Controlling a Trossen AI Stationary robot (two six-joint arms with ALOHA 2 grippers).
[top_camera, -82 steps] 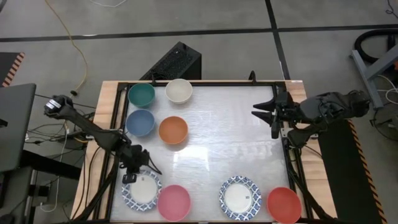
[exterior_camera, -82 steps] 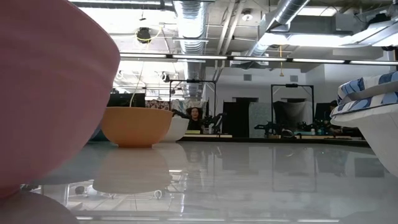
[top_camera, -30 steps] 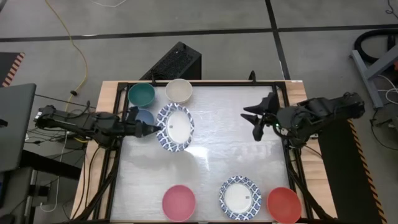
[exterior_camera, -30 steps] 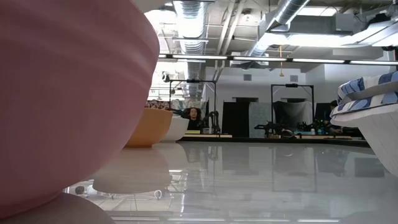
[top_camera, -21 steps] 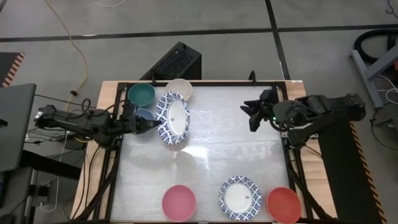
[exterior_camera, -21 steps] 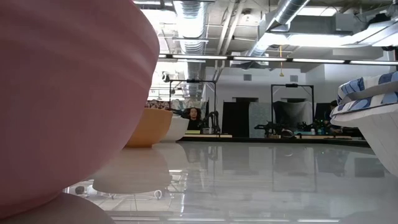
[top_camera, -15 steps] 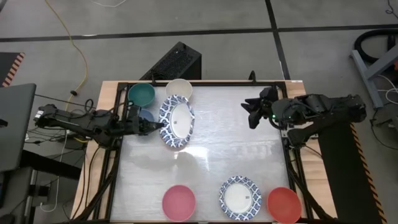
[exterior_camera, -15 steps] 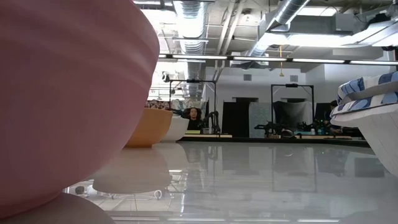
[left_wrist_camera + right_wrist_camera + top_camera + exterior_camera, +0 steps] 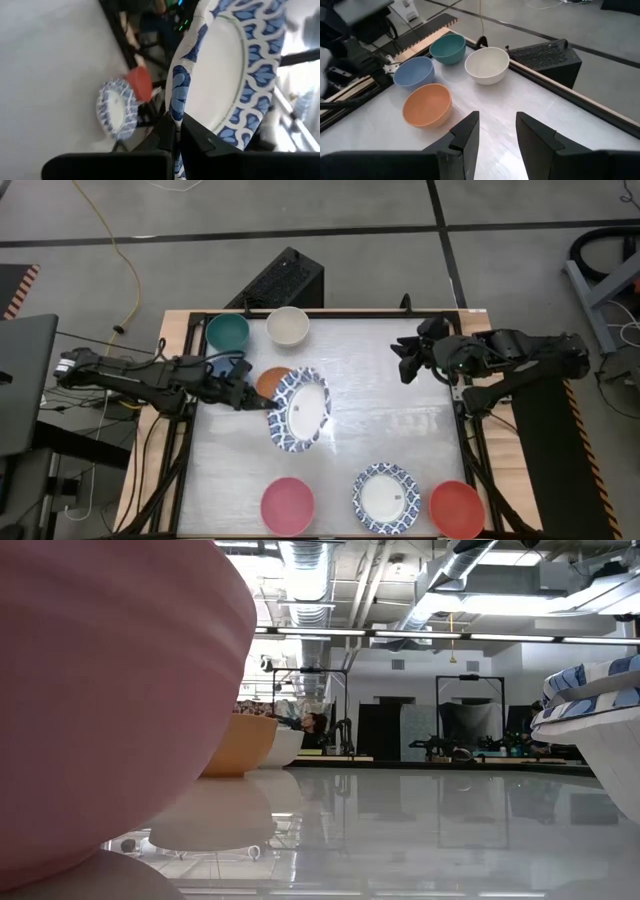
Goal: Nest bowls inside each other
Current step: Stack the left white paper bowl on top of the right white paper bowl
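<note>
White and shiny, the counter (image 9: 380, 390) holds bowls. Left pincer (image 9: 268, 404) is clamped on the rim of a patterned plate (image 9: 301, 409), lifted near the orange bowl (image 9: 270, 379). It looks light, stiff, slippery. Right pincer (image 9: 408, 360) waits apart, far right.

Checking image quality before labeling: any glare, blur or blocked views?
Low view: pink bowl fills the left, out of focus; table mirrors the ceiling lights. Left wrist view: patterned plate blurred, blown-out highlights at the edge. High and right wrist views: sharp, mild table sheen.
</note>
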